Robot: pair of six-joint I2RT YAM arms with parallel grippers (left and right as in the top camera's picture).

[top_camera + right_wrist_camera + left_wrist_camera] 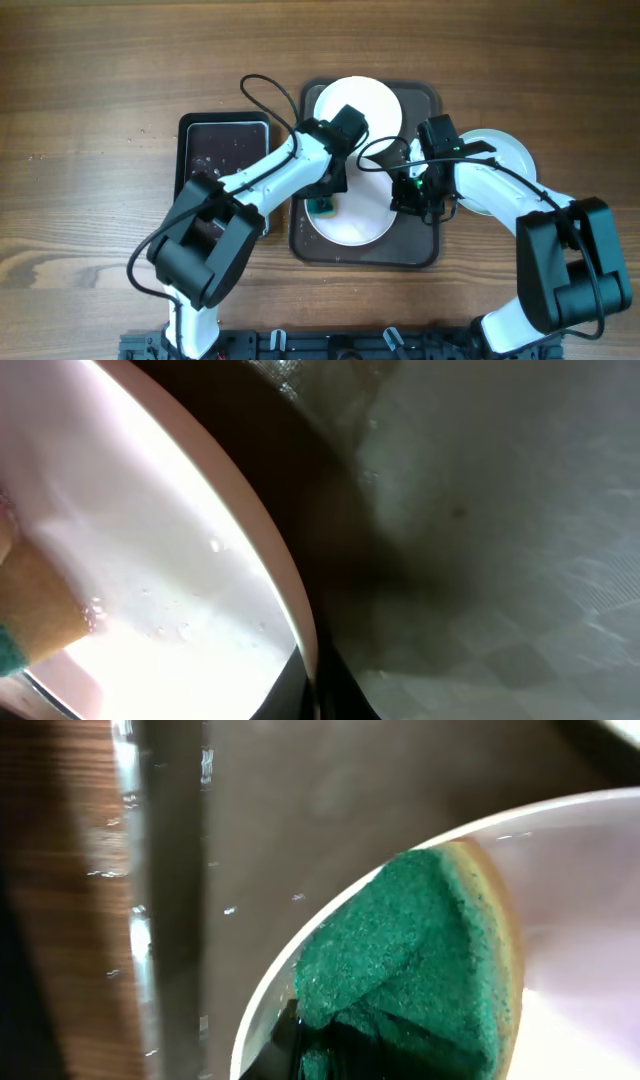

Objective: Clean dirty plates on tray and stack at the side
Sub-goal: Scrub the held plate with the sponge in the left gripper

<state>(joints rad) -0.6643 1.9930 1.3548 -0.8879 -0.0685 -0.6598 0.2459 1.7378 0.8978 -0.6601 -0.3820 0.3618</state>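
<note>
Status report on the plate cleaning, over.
Left jaws shut on green sponge, pressed on front plate. Right jaws shut on that plate's rim. Second plate on tray; third plate beside it. Nothing blocking.

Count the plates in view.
3 plates. One at the far end of the tray, one at its near end under the sponge, one on the table right of the tray, partly under the right arm. Others stacked beneath would be hidden.

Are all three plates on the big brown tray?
No: one plate lies on the table beside the tray, not on it.
</note>
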